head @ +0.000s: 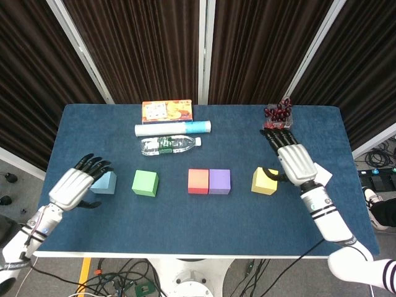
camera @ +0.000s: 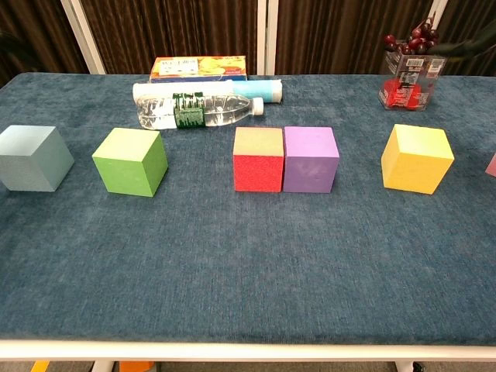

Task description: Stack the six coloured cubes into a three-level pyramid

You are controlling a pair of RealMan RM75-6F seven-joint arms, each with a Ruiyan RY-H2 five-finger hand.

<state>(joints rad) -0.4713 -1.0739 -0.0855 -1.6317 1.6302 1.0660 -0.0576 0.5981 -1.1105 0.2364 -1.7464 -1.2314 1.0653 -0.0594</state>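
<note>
Presently, the red cube (head: 198, 181) and purple cube (head: 219, 181) are seen touching side by side near the middle of the table (head: 185, 235), forming the start of the base row. The yellow cube (head: 265, 181) lies apart to their right, the green cube (head: 145, 183) apart to their left, and the light blue cube (head: 104, 184) further left; the pink cube (head: 323, 177) is almost wholly hidden behind the right forearm. The right hand (head: 295, 162) is held above the table just beyond the yellow cube, fingers spread and nothing gripped. The left hand (head: 75, 187) is raised beside the light blue cube, fingers loosely extended and empty; whether it touches that cube cannot be told. It is judged that a third base cube is to be added next. The yellow cube would best be gripped across two opposite faces, set flush against the purple cube, and kept square so that the upper levels sit steadily. Open cloth is available in front of the row for sliding and approach. Behind it, the water bottle (head: 168, 145), white tube (head: 174, 128) and snack box (head: 167, 111) narrow the room, and the cherry container (head: 278, 123) stands near the right hand, so a wide backward sweep should be avoided.
</note>
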